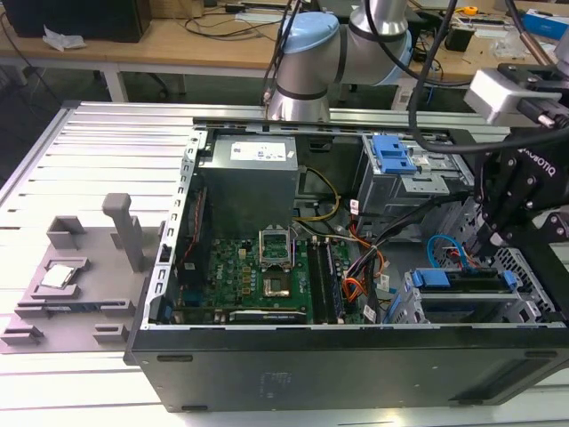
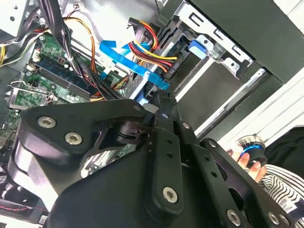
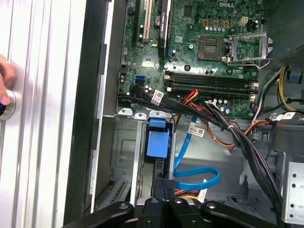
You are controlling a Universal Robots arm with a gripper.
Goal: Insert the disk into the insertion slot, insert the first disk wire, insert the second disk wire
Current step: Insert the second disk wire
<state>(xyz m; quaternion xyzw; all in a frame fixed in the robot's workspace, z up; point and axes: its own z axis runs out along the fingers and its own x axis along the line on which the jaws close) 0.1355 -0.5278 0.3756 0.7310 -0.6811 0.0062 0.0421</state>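
On the exterior view's right, your hand [image 1: 487, 238] is down inside the computer case [image 1: 338, 356], just above the disk [image 1: 462, 283] sitting in its slot [image 1: 524, 307]. It is clenched.

- The exterior view looks down from high and far onto the open black computer case [image 1: 356, 356].
- Both wrist views sit close, sharing the green motherboard [image 2: 45, 78] [image 3: 199, 57] and the flat blue cable [image 2: 128, 59] [image 3: 197, 178].
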